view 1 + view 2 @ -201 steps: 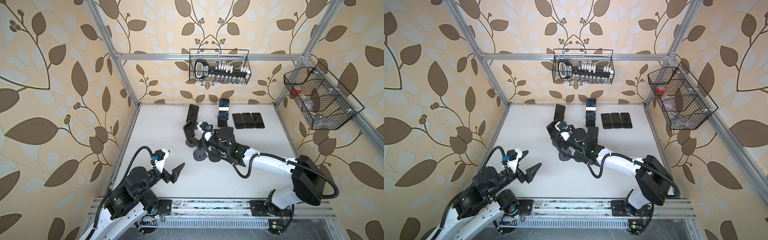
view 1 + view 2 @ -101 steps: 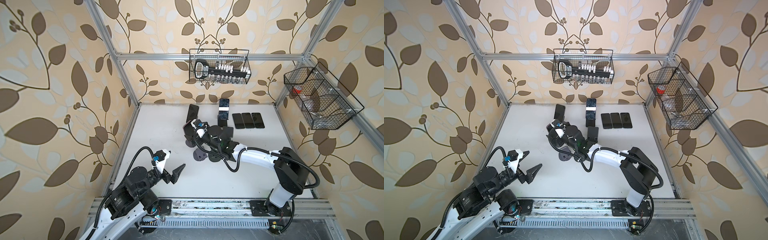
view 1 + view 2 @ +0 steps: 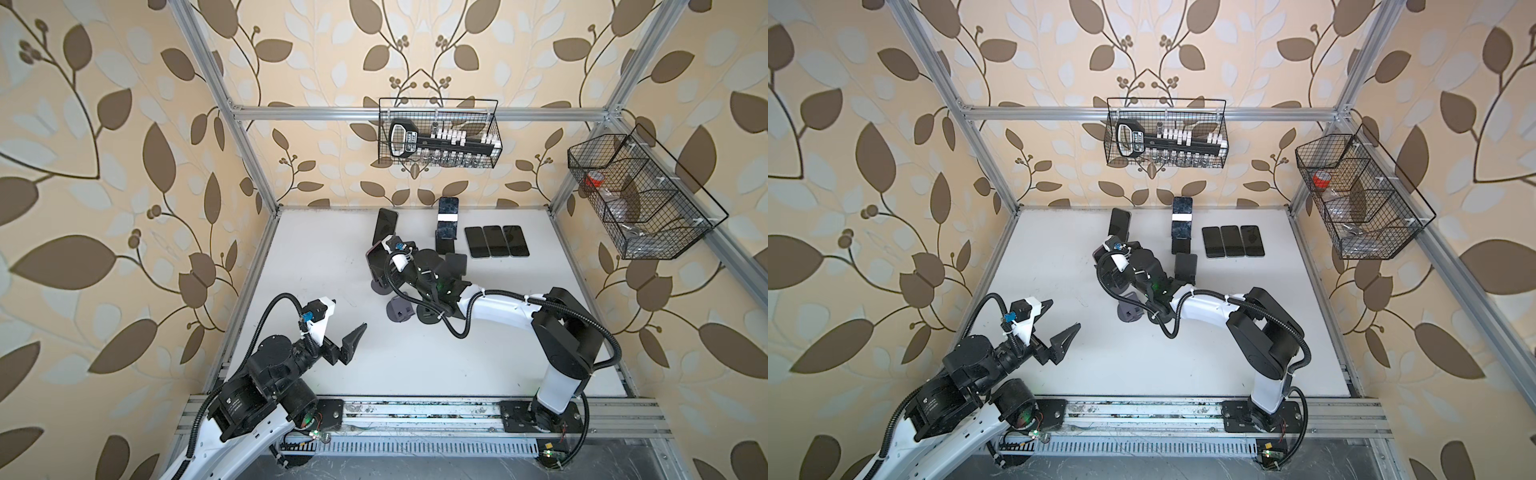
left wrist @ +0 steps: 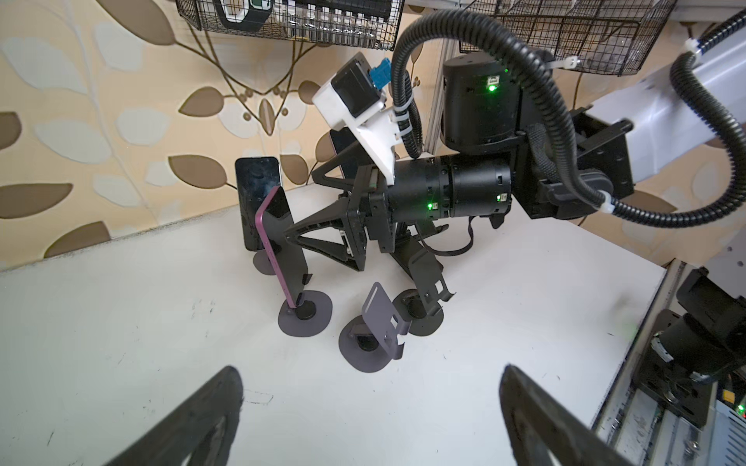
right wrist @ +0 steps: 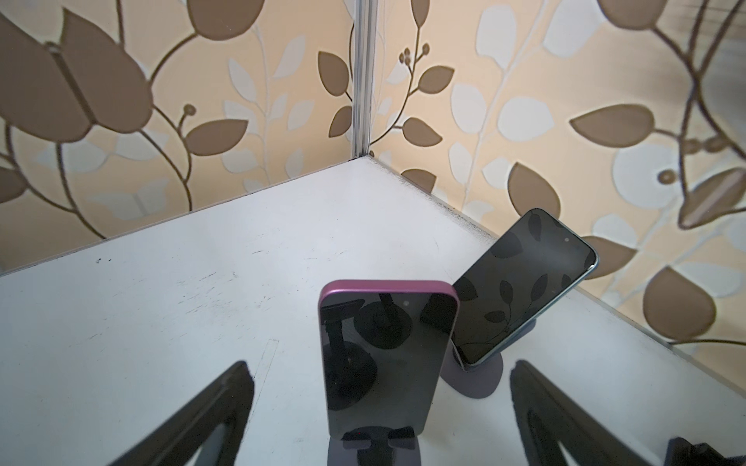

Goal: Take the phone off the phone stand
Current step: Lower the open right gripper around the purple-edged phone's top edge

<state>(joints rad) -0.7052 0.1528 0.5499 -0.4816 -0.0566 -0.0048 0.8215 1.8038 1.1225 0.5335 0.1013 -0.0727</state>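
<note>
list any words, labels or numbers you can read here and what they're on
Nothing reads clearly.
Label on the black tool in the back wire basket: too blurred to read.
White print on the left arm's base motor: too small to read.
Screen of the purple-edged phone: dark, no text.

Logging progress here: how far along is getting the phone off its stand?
Done: three phones lie flat at the back of the table. In hand: the open right gripper nears the purple-edged phone, which sits on its stand. Remaining: get the fingers around it, close, lift it off.
</note>
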